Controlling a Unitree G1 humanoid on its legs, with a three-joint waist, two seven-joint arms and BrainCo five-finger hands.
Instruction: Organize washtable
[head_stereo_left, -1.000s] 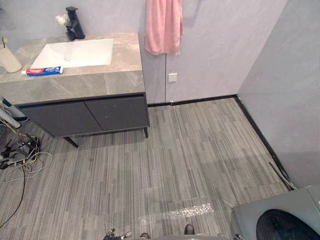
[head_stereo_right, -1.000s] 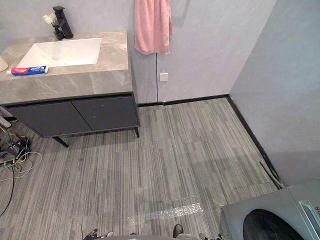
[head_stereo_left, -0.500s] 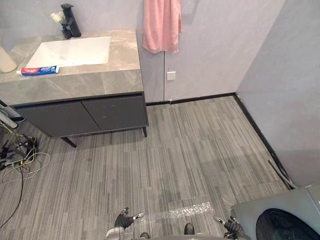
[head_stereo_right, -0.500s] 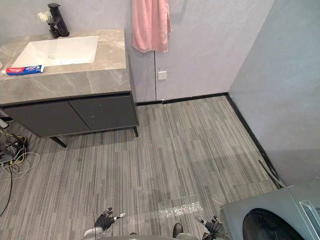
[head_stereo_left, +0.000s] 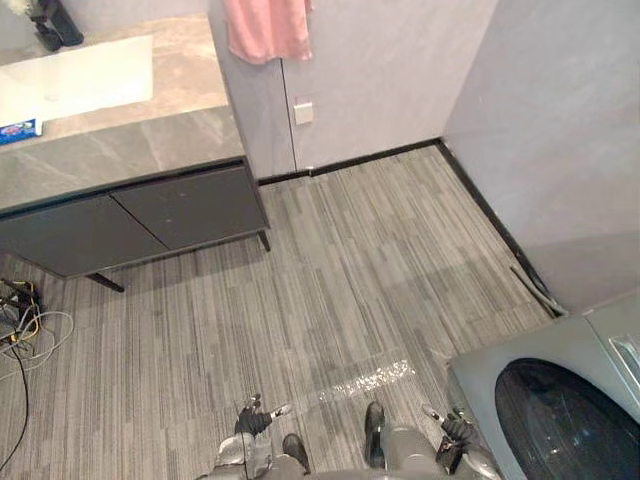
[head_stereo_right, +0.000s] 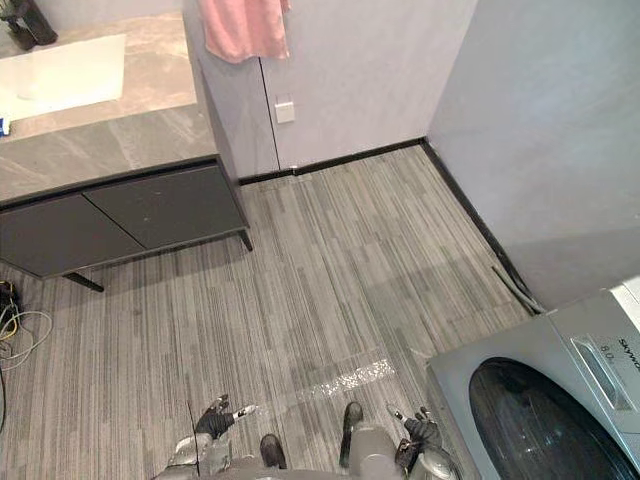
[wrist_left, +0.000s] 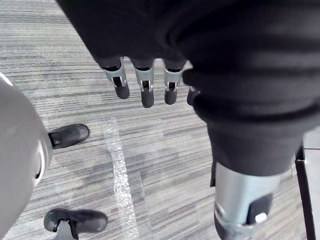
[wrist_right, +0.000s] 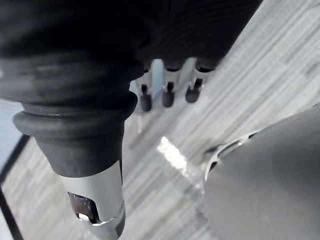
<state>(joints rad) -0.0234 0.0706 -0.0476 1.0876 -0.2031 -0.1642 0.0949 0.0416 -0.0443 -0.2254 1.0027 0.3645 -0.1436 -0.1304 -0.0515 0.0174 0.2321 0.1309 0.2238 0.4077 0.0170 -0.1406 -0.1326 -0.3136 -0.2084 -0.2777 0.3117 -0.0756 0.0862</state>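
The washtable (head_stereo_left: 140, 145) stands at the far left: a grey stone top with a white sink (head_stereo_left: 80, 85) over dark cabinet doors (head_stereo_left: 185, 205). A red and blue toothpaste tube (head_stereo_left: 17, 128) lies on the top beside the sink, cut off by the view's edge. A black faucet (head_stereo_left: 55, 20) stands behind the sink. My left hand (head_stereo_left: 252, 422) and right hand (head_stereo_left: 452, 432) hang low over the floor, far from the washtable. Both are open and hold nothing, with the fingers (wrist_left: 145, 87) straight in the left wrist view and the fingers (wrist_right: 167, 95) straight in the right wrist view.
A pink towel (head_stereo_left: 265, 28) hangs on the wall to the right of the washtable. A grey washing machine (head_stereo_left: 560, 400) stands close by my right hand. Loose cables (head_stereo_left: 20, 310) lie on the floor below the cabinet's left end. Striped grey flooring (head_stereo_left: 350, 260) lies between me and the washtable.
The whole picture has shifted, so the camera has moved: washtable now sits further up and left, and the washing machine shows larger. Both hands have come into view at the bottom edge.
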